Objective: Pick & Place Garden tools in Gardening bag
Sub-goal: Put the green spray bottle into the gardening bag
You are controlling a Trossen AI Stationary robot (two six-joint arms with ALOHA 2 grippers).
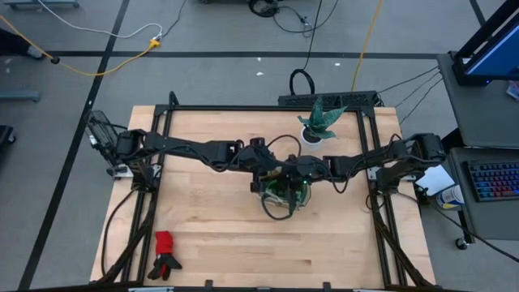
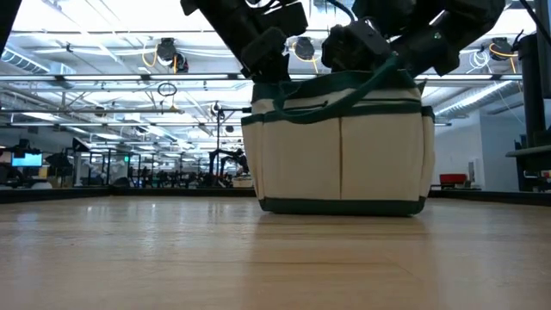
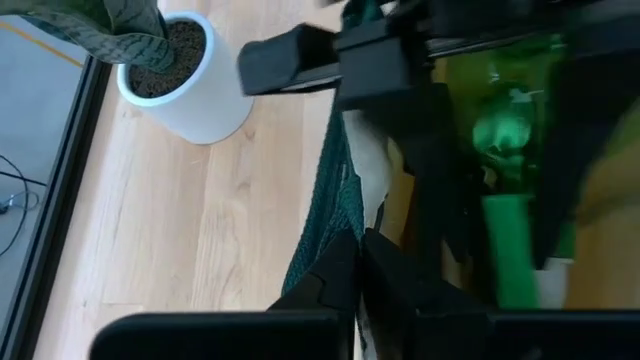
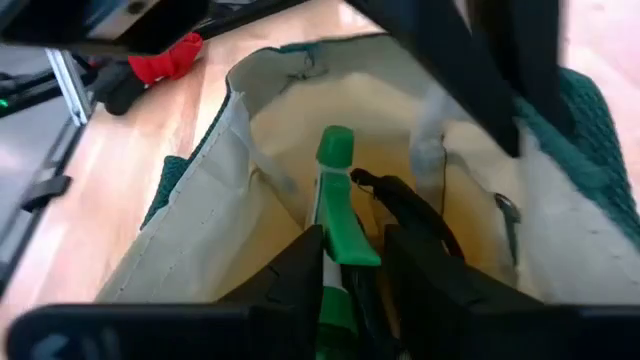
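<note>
The gardening bag (image 1: pixel 284 193) is beige with green trim and stands upright on its base at the table's middle; it also shows in the low view (image 2: pixel 340 155). My left gripper (image 3: pixel 360 262) is shut at the bag's rim. My right gripper (image 4: pixel 350 262) reaches down into the bag's open top, closing on the green spray bottle (image 4: pixel 335 205). Dark-handled shears (image 4: pixel 410 210) lie inside the bag. The red-and-black gloves (image 1: pixel 165 253) lie on the table at the near left. My left gripper pinches the bag's rim (image 3: pixel 350 225) between its two fingers, beside the green mesh pocket (image 3: pixel 325 200). The bag stays standing on the table. My right gripper is closing on the spray bottle's green upper part (image 4: pixel 345 245) between its two fingers, coming from above and slanting down into the bag. The bottle points deeper into the bag, nozzle end (image 4: pixel 335 145) away from the fingers. I cannot tell whether its lower end rests on the bag's floor.
The spiky green plant in a white pot (image 1: pixel 319 123) stands just behind the bag toward the far edge; it also shows in the left wrist view (image 3: pixel 185 75). Black frame rails (image 1: pixel 154 162) run along the table's left and right sides.
</note>
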